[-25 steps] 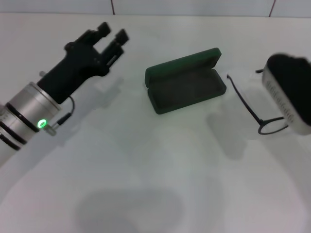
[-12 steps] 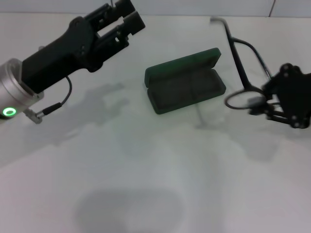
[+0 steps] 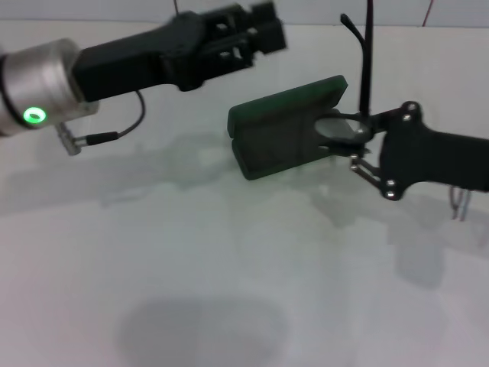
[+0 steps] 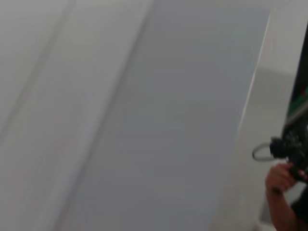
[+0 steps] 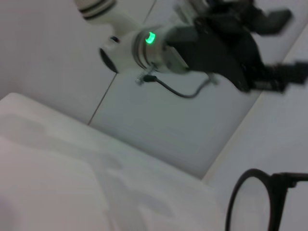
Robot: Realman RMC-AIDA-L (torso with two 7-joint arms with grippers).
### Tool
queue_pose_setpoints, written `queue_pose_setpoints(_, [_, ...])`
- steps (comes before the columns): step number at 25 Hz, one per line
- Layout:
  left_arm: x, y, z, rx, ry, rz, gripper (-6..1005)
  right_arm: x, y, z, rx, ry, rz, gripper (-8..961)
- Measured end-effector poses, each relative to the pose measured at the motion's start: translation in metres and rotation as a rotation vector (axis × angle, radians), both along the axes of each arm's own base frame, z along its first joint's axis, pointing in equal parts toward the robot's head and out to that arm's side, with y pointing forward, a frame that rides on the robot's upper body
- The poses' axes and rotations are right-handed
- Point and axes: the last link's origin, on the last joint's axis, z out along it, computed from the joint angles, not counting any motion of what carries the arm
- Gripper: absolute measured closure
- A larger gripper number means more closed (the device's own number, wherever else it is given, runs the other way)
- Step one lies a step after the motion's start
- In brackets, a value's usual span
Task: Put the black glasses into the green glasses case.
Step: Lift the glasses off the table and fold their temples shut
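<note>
The black glasses (image 3: 353, 122) hung in the air over the 3 o'clock end of the green glasses case (image 3: 291, 128), one temple arm pointing straight up, the lens rim well above the dark lining. The right gripper (image 3: 359, 147) had its fingers clenched on the frame near the lens, probably so the glasses could be lowered lens-first into the open tray. The case lay open on the white table (image 3: 229, 267), lid toward 12 o'clock. The left gripper (image 3: 263, 27) hovered at 11 o'clock of the case, clear of it; its fingers were parted.
</note>
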Motion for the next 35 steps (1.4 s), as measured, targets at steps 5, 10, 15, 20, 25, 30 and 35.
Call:
queue_pose_setpoints(5, [0.012, 0.008, -0.01, -0.113, 0.116, -0.02, 454, -0.007, -0.001, -0.033, 0.033, -0.027, -0.005, 838])
queue_pose_setpoints(10, [0.027, 0.011, -0.016, -0.181, 0.18, -0.058, 454, -0.014, -0.005, -0.052, 0.054, -0.063, 0.019, 838])
queue_pose_setpoints(15, [0.032, 0.019, -0.03, -0.222, 0.264, -0.024, 453, -0.018, -0.005, -0.056, 0.076, -0.088, 0.063, 838])
queue_pose_setpoints(20, [0.029, 0.024, -0.037, -0.24, 0.294, 0.053, 453, -0.021, -0.006, -0.055, 0.102, -0.098, 0.116, 838])
queue_pose_setpoints(25, [0.025, 0.024, -0.04, -0.282, 0.323, 0.098, 453, -0.021, -0.008, -0.054, 0.129, -0.109, 0.152, 839])
queue_pose_setpoints(30, [0.022, 0.022, -0.044, -0.305, 0.351, 0.109, 453, -0.022, -0.008, -0.054, 0.134, -0.109, 0.161, 839])
queue_pose_setpoints(35, [0.021, 0.022, -0.044, -0.309, 0.35, 0.12, 453, -0.024, -0.009, -0.053, 0.138, -0.105, 0.166, 839])
